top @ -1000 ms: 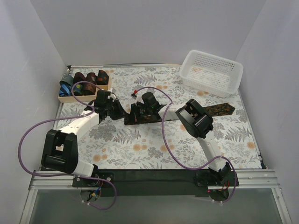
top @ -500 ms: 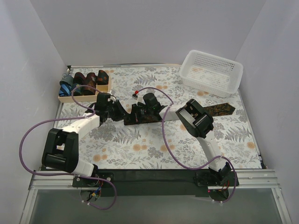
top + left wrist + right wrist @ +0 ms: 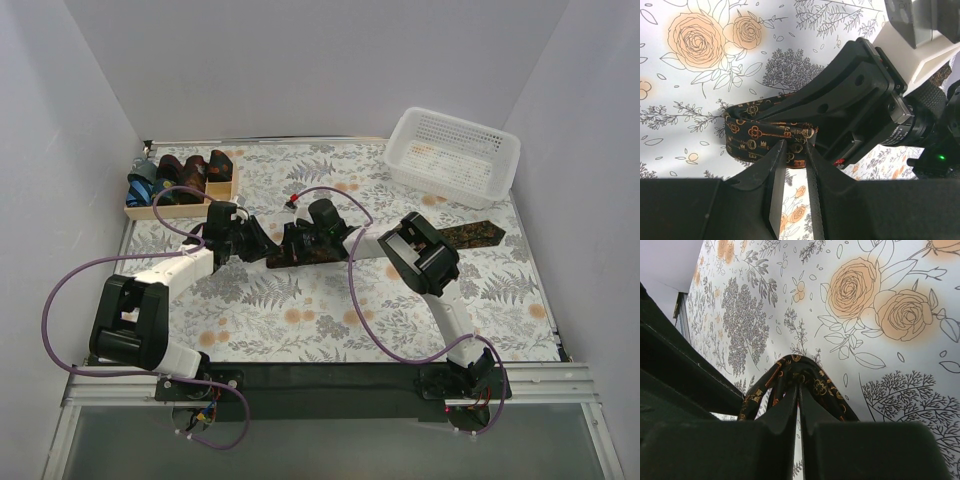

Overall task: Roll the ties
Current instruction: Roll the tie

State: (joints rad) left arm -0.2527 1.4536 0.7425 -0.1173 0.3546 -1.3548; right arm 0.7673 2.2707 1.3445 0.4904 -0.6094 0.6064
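Tie (image 3: 470, 236): dark cloth with small orange-gold figures, one item in work, lying across the middle of the table (image 3: 300, 325). We read left to right.

- Tray (image 3: 150, 210), far left corner: holds several rolled ties (image 3: 185, 170).
- Left gripper (image 3: 262, 245): it sits about where it was a second ago. Its jaws were pressed together then and now stand a narrow gap apart at the folded edge. We judge that it is letting go to take a fresh hold for another turn.
- Rolled end (image 3: 755, 137): a flat, loose loop of a few layers, not yet tight.
- Right gripper (image 3: 298, 242): its place is unchanged and its jaws are pressed together, pinching the fold. We judge that it anchors the roll.
- Remaining length: lies flat and unrolled, with the wide point near the basket (image 3: 450, 185). We judge that the rolling is at an early stage.
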